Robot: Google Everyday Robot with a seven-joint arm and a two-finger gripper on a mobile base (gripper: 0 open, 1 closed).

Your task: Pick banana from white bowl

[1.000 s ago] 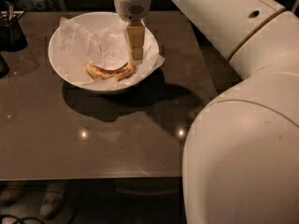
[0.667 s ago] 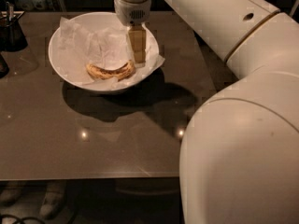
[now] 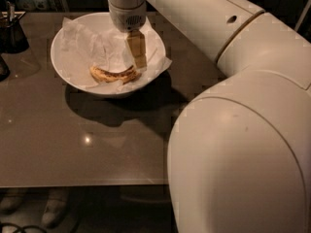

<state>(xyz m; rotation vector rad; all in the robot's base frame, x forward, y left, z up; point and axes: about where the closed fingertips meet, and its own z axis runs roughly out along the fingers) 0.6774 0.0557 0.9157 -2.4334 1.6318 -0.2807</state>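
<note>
The banana [image 3: 114, 74], small, curved and brown-speckled, lies on crumpled white paper in the front part of the white bowl [image 3: 63, 69]. The bowl stands on the dark table at the back left. My gripper [image 3: 140, 64] hangs down from the white wrist into the bowl. It sits just above and to the right of the banana's right end, very close to it. The gripper holds nothing that I can see.
A dark cup [image 3: 12, 33] with utensils stands at the table's back left, with another dark object [image 3: 2, 67] at the left edge. My large white arm [image 3: 243, 144] fills the right side. The table's front edge [image 3: 82, 183] runs across the lower left.
The gripper has come down a little further into the bowl, closer to the banana's right end. The banana and bowl have not moved.
</note>
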